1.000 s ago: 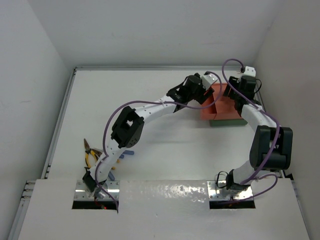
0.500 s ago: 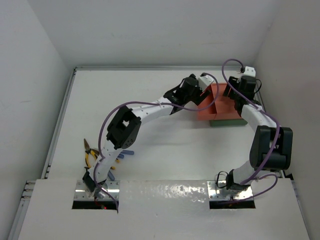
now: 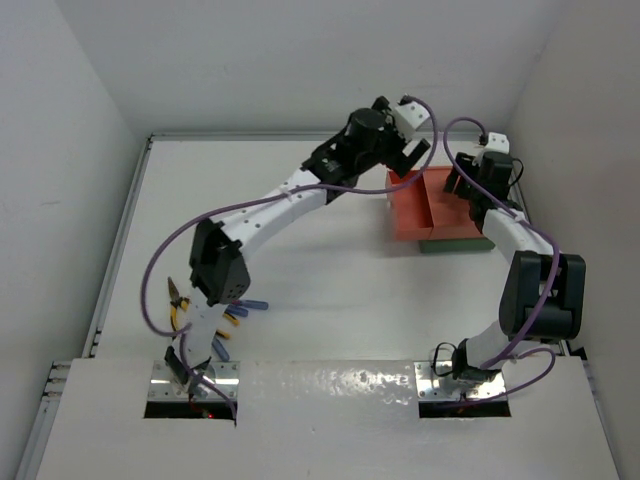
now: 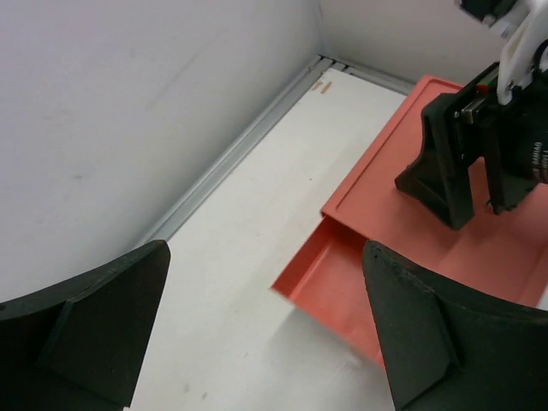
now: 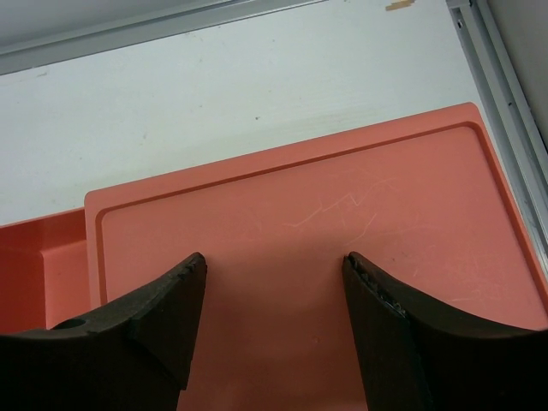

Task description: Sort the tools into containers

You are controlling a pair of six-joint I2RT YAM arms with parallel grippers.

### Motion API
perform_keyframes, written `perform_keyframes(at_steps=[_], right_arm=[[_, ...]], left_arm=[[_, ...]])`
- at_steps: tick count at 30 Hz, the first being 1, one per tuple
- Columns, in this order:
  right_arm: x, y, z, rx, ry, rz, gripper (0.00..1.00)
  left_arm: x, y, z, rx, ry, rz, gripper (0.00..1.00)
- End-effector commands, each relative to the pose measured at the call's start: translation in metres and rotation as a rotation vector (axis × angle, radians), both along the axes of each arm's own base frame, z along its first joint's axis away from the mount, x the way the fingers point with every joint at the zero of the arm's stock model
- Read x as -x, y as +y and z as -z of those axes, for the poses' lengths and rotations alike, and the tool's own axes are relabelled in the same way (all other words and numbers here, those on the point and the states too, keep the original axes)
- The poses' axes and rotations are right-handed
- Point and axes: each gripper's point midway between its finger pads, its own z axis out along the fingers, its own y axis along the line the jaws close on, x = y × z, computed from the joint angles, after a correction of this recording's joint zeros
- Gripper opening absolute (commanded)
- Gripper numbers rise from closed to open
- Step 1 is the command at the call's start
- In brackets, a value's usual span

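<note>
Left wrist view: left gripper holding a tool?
No, the left gripper stands wide open, with only bare table and the orange-red tray showing between its jaws.

You've got open table [image 3: 330, 285] left of the orange tray [image 3: 420, 208]; right gripper [image 3: 468, 185] blocks its right half, back wall [image 3: 300, 70] near.

White table [image 3: 330, 290], plain white walls [image 3: 300, 60]
</note>
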Motion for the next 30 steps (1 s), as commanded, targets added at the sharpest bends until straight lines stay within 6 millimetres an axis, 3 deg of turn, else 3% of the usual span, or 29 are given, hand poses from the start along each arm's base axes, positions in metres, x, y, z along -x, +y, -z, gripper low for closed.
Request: perform_keyframes(at_steps=[1, 3, 4, 5, 6, 7, 8, 9, 10, 11, 12, 13, 14, 15, 17, 18, 22, 24, 26, 30], right_arm=[[0.069, 0.026, 0.101, -0.122, 0.377, -0.049, 0.65], [0.070, 0.029, 0.103, -0.133, 0.376, -0.058, 0.65], [0.071, 0.030, 0.103, -0.135, 0.376, -0.060, 0.65], [0.071, 0.030, 0.102, -0.131, 0.373, -0.065, 0.65], [0.071, 0.029, 0.100, -0.128, 0.367, -0.065, 0.66], [0.070, 0.029, 0.098, -0.122, 0.358, -0.065, 0.66], [0.070, 0.028, 0.096, -0.116, 0.353, -0.064, 0.66], [0.069, 0.027, 0.093, -0.109, 0.341, -0.065, 0.66], [0.068, 0.027, 0.089, -0.104, 0.329, -0.067, 0.67], [0.067, 0.026, 0.087, -0.094, 0.324, -0.076, 0.67], [0.066, 0.028, 0.080, -0.090, 0.304, -0.092, 0.68], [0.066, 0.028, 0.077, -0.076, 0.298, -0.107, 0.68], [0.066, 0.028, 0.074, -0.068, 0.293, -0.114, 0.69], [0.063, 0.028, 0.064, -0.059, 0.270, -0.120, 0.69], [0.065, 0.029, 0.057, -0.044, 0.269, -0.141, 0.70], [0.063, 0.030, 0.050, -0.040, 0.256, -0.150, 0.70], [0.064, 0.047, 0.012, -0.003, 0.162, -0.249, 0.70], [0.065, 0.053, -0.001, 0.022, 0.132, -0.276, 0.71], [0.065, 0.058, -0.014, 0.032, 0.098, -0.294, 0.72], [0.065, 0.062, -0.013, 0.027, 0.105, -0.313, 0.72]], left_arm=[[0.003, 0.074, -0.057, -0.018, -0.021, -0.078, 0.92], [0.014, 0.119, -0.066, -0.026, 0.046, -0.088, 0.92], [0.001, 0.163, -0.052, -0.041, 0.100, -0.138, 0.91], [0.018, 0.190, -0.066, -0.031, 0.117, -0.113, 0.90], [0.021, 0.213, -0.062, -0.078, 0.116, -0.106, 0.89], [0.019, 0.254, -0.039, -0.133, 0.164, -0.156, 0.86], [0.037, 0.283, -0.039, -0.185, 0.173, -0.194, 0.84], [0.042, 0.310, -0.029, -0.291, 0.150, -0.209, 0.81], [0.059, 0.325, 0.013, -0.387, 0.222, -0.202, 0.80], [0.082, 0.341, 0.022, -0.450, 0.237, -0.193, 0.79], [0.096, 0.347, 0.040, -0.558, 0.235, -0.112, 0.76], [0.130, 0.351, 0.080, -0.626, 0.334, -0.007, 0.72], [0.143, 0.354, 0.098, -0.687, 0.346, 0.067, 0.72], [0.166, 0.359, 0.137, -0.714, 0.431, 0.121, 0.72], [0.182, 0.358, 0.162, -0.734, 0.437, 0.194, 0.71], [0.196, 0.363, 0.187, -0.752, 0.489, 0.221, 0.71], [0.191, 0.384, 0.215, -0.839, 0.472, 0.136, 0.67], [0.200, 0.387, 0.226, -0.870, 0.480, 0.177, 0.64], [0.210, 0.381, 0.229, -0.858, 0.455, 0.252, 0.64], [0.234, 0.362, 0.240, -0.789, 0.456, 0.414, 0.67]])
